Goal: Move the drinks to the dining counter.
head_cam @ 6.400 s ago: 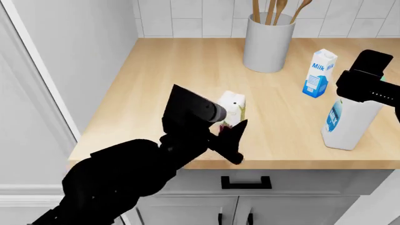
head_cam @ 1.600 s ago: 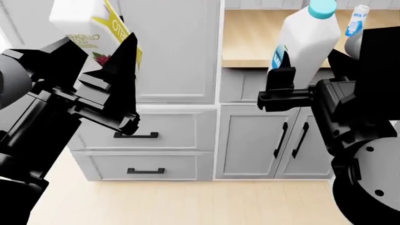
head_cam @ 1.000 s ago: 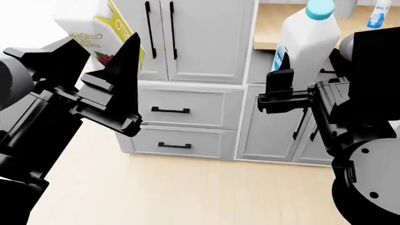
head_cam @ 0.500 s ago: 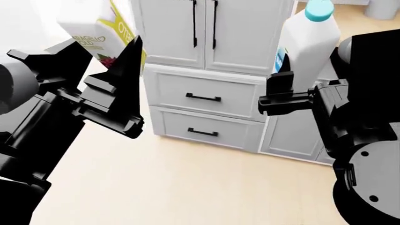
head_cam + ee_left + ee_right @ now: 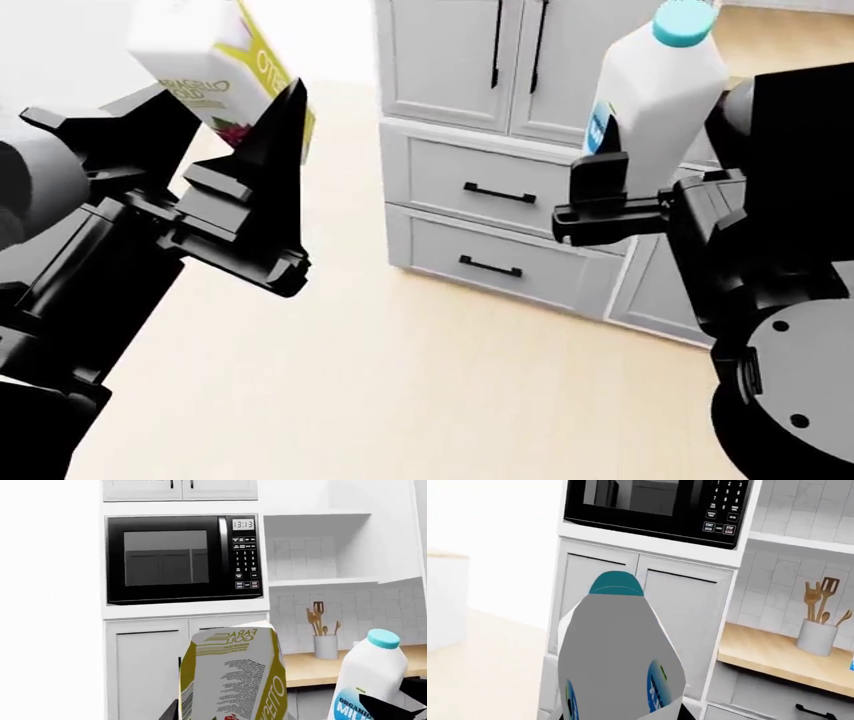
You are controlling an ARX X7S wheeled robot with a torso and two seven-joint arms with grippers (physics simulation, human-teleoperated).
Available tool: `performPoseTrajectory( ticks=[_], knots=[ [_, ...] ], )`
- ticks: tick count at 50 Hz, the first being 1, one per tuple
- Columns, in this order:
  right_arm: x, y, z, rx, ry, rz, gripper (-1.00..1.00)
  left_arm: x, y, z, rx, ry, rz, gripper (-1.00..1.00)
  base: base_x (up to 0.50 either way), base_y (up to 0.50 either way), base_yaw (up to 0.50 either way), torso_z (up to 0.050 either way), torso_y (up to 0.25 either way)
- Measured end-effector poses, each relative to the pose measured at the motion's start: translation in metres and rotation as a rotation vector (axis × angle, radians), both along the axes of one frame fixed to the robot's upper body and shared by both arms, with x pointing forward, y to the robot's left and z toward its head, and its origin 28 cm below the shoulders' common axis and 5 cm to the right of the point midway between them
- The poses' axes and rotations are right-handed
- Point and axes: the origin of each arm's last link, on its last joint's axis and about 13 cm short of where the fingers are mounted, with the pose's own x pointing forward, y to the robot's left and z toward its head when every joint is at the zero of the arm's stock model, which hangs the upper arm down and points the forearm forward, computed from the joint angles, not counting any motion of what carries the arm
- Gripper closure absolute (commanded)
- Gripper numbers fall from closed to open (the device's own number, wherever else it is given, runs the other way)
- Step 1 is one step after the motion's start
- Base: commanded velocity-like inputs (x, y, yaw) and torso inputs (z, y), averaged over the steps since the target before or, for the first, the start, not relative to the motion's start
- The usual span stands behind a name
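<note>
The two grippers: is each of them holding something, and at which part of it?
The left gripper holds the raspberry carton by its lower body. The right gripper holds the teal-capped bottle by its lower body.

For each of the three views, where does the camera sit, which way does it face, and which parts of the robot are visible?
Head view: on the head, facing down at floor and drawers; both arms show, left tool holding the raspberry carton, right tool the bottle.
Left wrist view: behind the carton, facing the microwave; barely any tool visible.
Right wrist view: behind the bottle, facing the same microwave; barely any tool visible.
Both wrist views share microwave and utensil pot.
</note>
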Motion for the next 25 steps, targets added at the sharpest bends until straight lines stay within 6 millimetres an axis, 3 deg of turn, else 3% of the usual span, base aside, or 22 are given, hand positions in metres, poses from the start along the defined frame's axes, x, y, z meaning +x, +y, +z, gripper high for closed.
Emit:
performPoseTrajectory(
  ticks=[13, 25],
  knots=[
    [0.0, -0.002, -0.0004, 0.021, -0.003, -0.01, 1.0, 0.0006, -0.0006, -0.0009, 0.002, 0.002, -0.003, 1.0, 0.21, 0.08, 0.0, 0.0, 0.002],
    [0.0007, -0.0019, -0.0017, 0.016, -0.004, -0.011, 1.0, 0.0012, -0.0007, -0.0026, 0.001, 0.006, -0.005, 1.0, 0.37, 0.15, 0.0, 0.001, 0.003]
  ],
)
